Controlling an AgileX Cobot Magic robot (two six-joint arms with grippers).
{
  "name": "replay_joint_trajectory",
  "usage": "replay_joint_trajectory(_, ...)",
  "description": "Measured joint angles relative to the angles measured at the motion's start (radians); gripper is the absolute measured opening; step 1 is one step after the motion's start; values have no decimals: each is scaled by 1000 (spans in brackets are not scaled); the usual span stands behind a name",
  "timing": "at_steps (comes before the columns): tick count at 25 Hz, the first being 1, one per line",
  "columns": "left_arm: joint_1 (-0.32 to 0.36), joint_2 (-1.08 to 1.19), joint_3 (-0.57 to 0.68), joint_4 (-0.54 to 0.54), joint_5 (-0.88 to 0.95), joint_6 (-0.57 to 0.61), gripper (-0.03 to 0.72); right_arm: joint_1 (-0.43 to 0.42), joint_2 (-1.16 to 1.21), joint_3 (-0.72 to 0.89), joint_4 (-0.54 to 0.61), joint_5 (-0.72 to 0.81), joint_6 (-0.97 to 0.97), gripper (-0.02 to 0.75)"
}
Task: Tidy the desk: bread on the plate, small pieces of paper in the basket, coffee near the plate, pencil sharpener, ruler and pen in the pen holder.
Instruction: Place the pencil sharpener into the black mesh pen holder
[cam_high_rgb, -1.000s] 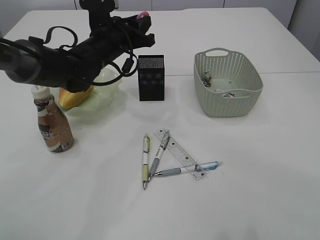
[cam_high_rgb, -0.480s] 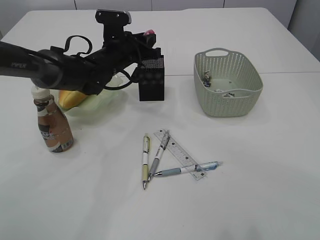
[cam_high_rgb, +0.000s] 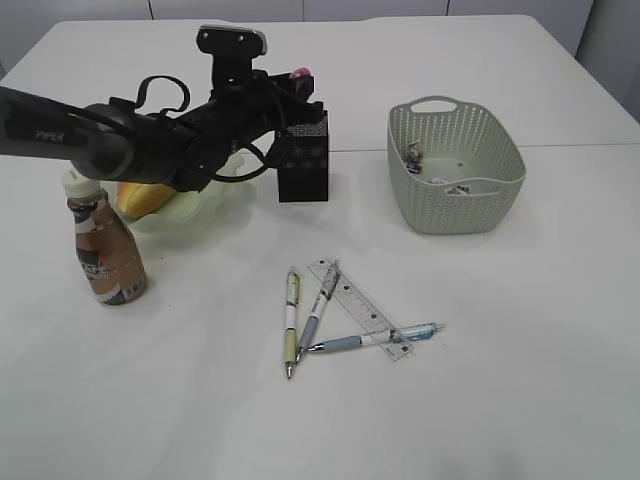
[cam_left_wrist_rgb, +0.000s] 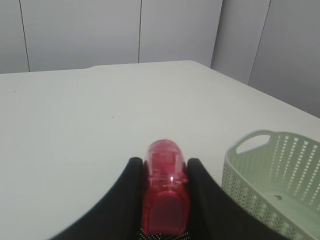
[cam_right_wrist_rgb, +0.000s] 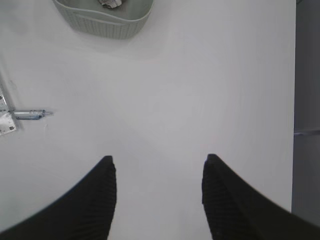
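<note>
On the worktop lie 3 pens and 1 ruler, with 1 bread on 1 plate, 1 coffee beside it, 1 basket holding paper scraps, the left gripper pinching 1 pink pencil sharpener above 1 pen holder, and the right gripper jaws spread.

White table: coffee, plate, pen holder, basket, ruler, pens.

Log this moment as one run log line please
left gripper: shut on translucent pink pencil sharpener | over black mesh pen holder | right gripper: open, empty
</note>
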Motion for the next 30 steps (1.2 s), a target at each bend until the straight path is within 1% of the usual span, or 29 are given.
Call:
replay_joint_trajectory(7, 0, 2, 0, 0, 15, 0, 169, 0, 0, 0, 0, 0, 0, 434)
replay_joint_trajectory(10, 0, 16, 0, 6, 15, 0, 206, 0, 0, 0, 0, 0, 0, 435)
replay_joint_trajectory(14, 0, 20, -2, 9, 10, 0, 305, 0, 0, 0, 0, 0, 0, 435)
replay_joint_trajectory(16, 0, 20, -2, 9, 3, 0, 335, 0, 0, 0, 0, 0, 0, 434)
replay_joint_trajectory(23, 0, 20, -2, 9, 1, 0, 351, 0, 0, 0, 0, 0, 0, 434)
replay_joint_trajectory(25, 0, 11, -2, 9, 40, 0, 351, 0, 0, 0, 0, 0, 0, 434)
replay_joint_trajectory(30, 0, -73, -2, 11, 246, 0, 351, 0, 0, 0, -1, 0, 0, 434)
